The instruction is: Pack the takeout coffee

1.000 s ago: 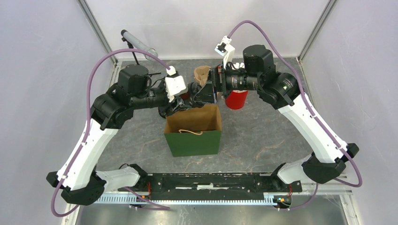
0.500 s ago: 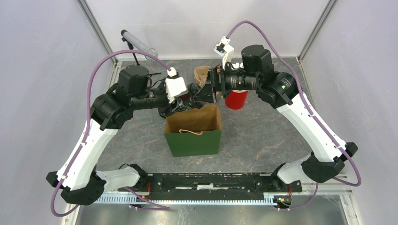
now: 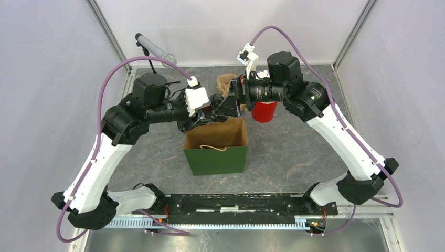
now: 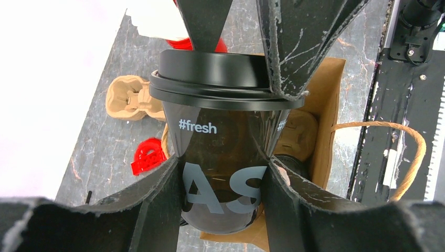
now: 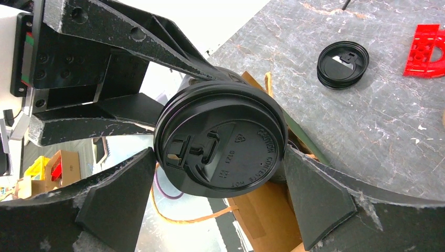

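- The left gripper point(image 4: 223, 168) is closed on a black coffee cup point(image 4: 223, 142). One finger presses on each side of the cup's lower half.
- The cup has "#fresh" printed on it in pale letters, with bigger letters below. A black lid point(image 5: 220, 139) sits on top of the cup.
- The cup is held up in the air. It is over the open top of a green paper bag point(image 3: 215, 160), close to the bag's far edge.
- The right gripper point(image 5: 219, 157) is spread as wide as it goes. Its two fingers sit on either side of the cup's lid. It is too hard to see if they touch the lid.
- The bag stands upright on the dark table point(image 3: 294, 152), in the middle between the two arms. It is brown inside. A rope handle point(image 4: 414, 152) hangs at its near side.
- Something brown can be seen down inside the bag, but it is too hidden to name.
- A red cup point(image 3: 264, 112) stands on the table just behind the bag, under the right arm.
- A brown cardboard cup carrier point(image 3: 225, 83) lies on the table behind the two grippers.
- A loose black lid point(image 5: 342, 64) lies flat on the table. A red plastic piece point(image 5: 427, 50) lies near it.
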`<move>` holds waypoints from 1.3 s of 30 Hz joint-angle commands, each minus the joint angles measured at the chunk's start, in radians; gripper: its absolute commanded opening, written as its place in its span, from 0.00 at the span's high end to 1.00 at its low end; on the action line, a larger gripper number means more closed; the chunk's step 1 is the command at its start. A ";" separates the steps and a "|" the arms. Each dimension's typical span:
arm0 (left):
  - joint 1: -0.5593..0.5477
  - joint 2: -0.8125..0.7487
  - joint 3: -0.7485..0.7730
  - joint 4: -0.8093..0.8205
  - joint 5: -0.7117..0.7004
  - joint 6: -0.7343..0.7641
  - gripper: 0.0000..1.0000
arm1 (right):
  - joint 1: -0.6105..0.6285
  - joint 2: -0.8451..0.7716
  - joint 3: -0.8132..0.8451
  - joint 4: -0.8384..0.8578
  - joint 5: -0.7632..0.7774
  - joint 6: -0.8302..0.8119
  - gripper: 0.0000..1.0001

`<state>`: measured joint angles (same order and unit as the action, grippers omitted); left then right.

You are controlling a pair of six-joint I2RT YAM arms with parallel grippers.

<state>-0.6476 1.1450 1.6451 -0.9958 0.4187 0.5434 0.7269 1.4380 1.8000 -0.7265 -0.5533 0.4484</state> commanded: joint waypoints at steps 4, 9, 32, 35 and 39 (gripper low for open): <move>-0.005 -0.016 0.030 0.019 -0.002 0.046 0.48 | 0.006 -0.004 -0.017 0.039 -0.042 -0.008 0.02; -0.004 -0.017 0.026 0.020 -0.011 0.052 0.48 | 0.006 -0.007 -0.014 0.033 -0.048 -0.019 0.08; -0.004 -0.045 -0.014 0.039 -0.036 0.094 0.48 | 0.006 -0.075 -0.114 0.231 -0.082 0.059 0.15; -0.004 -0.061 -0.034 0.067 -0.047 0.096 0.47 | 0.004 -0.083 -0.135 0.267 -0.101 0.084 0.09; -0.005 -0.063 -0.037 0.066 -0.049 0.097 0.47 | 0.003 -0.080 -0.134 0.280 -0.109 0.086 0.08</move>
<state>-0.6502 1.0969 1.6154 -0.9737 0.3882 0.5663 0.7269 1.3914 1.6615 -0.5331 -0.6144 0.4934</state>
